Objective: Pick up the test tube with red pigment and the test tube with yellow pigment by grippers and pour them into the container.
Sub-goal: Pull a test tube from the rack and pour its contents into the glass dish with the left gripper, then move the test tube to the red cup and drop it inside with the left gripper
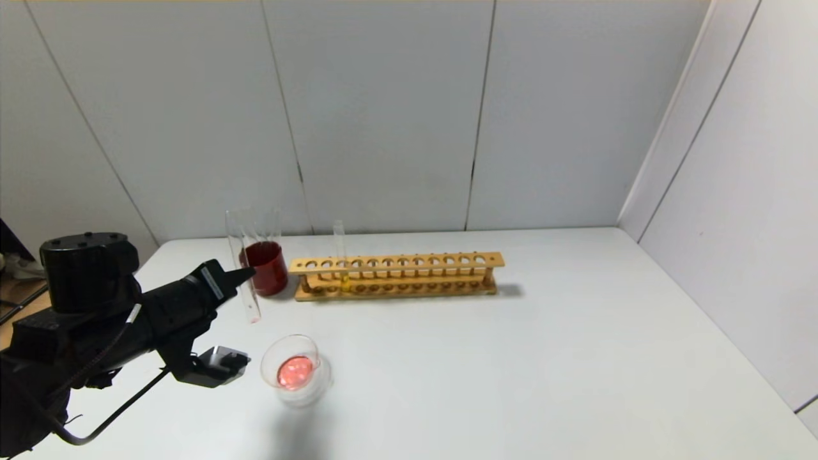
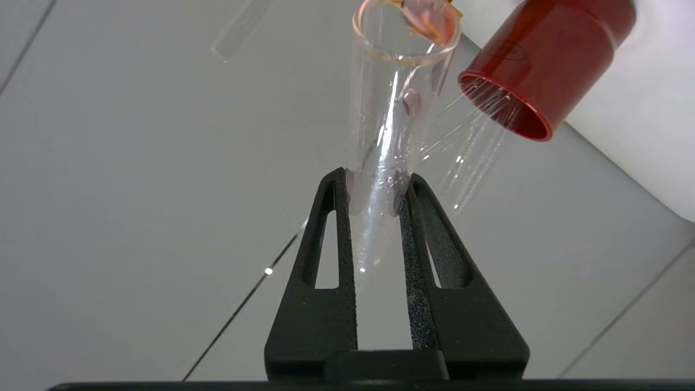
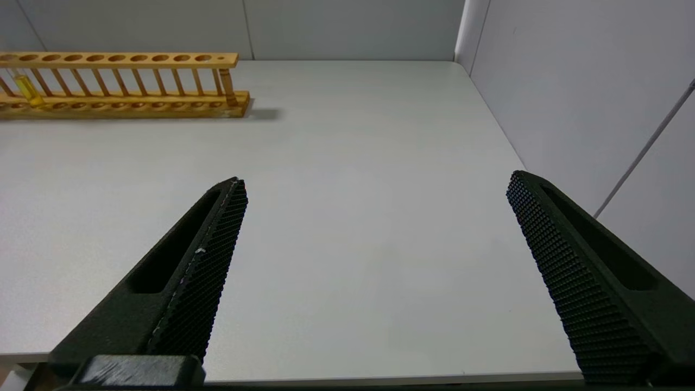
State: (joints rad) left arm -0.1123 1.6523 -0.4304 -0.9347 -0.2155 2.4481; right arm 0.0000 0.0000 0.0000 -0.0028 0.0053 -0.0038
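Observation:
My left gripper (image 1: 248, 275) is shut on the test tube with red pigment (image 1: 237, 236), which it holds nearly upright just left of the red cup and behind the container. In the left wrist view the tube (image 2: 399, 81) sits between the fingertips (image 2: 374, 176) and shows only pink drops on its wall. The container (image 1: 319, 383) stands on the table in front of it and holds red-pink liquid. The test tube with yellow pigment (image 1: 340, 249) stands in the wooden rack; it also shows in the right wrist view (image 3: 26, 89). My right gripper (image 3: 377, 182) is open and empty, raised over the table's near right edge.
A dark red cup (image 1: 265, 267) holding clear tubes (image 2: 478, 146) stands left of the long wooden rack (image 1: 396, 275) at the back. Grey walls close the back and the right side.

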